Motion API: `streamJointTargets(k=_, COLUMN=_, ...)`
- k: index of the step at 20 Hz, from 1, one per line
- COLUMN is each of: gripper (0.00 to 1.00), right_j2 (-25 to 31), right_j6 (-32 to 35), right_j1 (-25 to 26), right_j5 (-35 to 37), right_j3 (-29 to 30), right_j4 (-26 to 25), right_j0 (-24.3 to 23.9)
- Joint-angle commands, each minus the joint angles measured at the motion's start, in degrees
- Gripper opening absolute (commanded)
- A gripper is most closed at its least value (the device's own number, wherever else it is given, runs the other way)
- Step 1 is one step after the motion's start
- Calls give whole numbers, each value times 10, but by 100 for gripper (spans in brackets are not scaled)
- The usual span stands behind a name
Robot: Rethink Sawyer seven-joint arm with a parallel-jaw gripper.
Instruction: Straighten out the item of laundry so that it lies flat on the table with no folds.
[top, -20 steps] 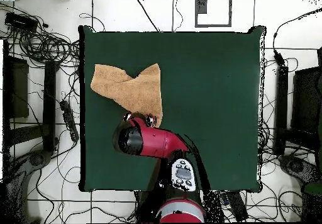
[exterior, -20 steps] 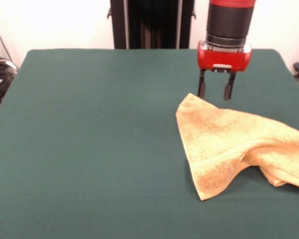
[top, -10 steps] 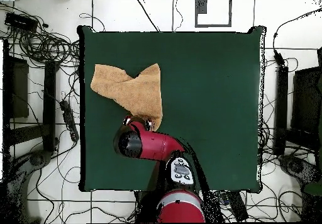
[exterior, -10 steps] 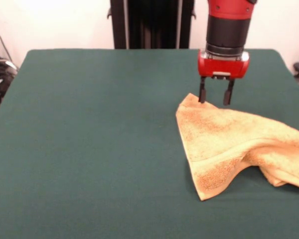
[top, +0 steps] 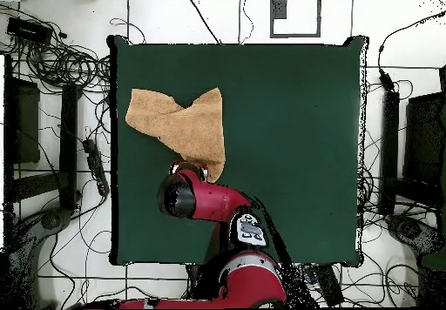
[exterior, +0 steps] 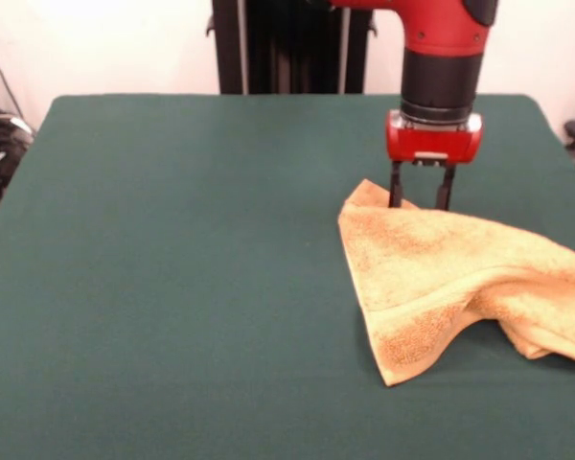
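Observation:
The item of laundry (exterior: 441, 273) is an orange-tan towel lying rumpled at the right of the table (exterior: 192, 249) in the front view, with a fold bunched along its right side. Its far corner points toward the robot. My gripper (exterior: 420, 203) hangs straight down over that far edge, open, its two dark fingers (exterior: 396, 191) reaching down to the cloth. In the overhead view the towel (top: 179, 124) lies near the table's left edge and the red arm covers the gripper (top: 193, 169).
Cables and equipment (top: 52, 54) lie on the floor around the table in the overhead view. A dark stand (exterior: 287, 43) rises behind the table's far edge in the front view.
The gripper has come down from above the towel's far edge until its fingertips reach the cloth, shifting slightly right. The towel has not moved.

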Motion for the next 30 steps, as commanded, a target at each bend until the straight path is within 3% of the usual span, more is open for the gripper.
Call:
streamJointTargets(k=1, gripper=100, right_j2=63, right_j6=128, right_j1=52, right_j5=-45, right_j3=-15, right_j4=13, right_j0=-7)
streamJointTargets(k=25, gripper=100, right_j2=45, right_j6=112, right_j1=70, right_j5=-71, right_j3=-50, right_j4=8, right_j0=-25)
streamJointTargets(k=26, gripper=0, right_j2=45, right_j6=113, right_j1=69, right_j5=-71, right_j3=-49, right_j4=9, right_j0=-25)
streamJointTargets(k=30, gripper=0, right_j2=40, right_j6=117, right_j1=66, right_j5=-71, right_j3=-47, right_j4=15, right_j0=-20)
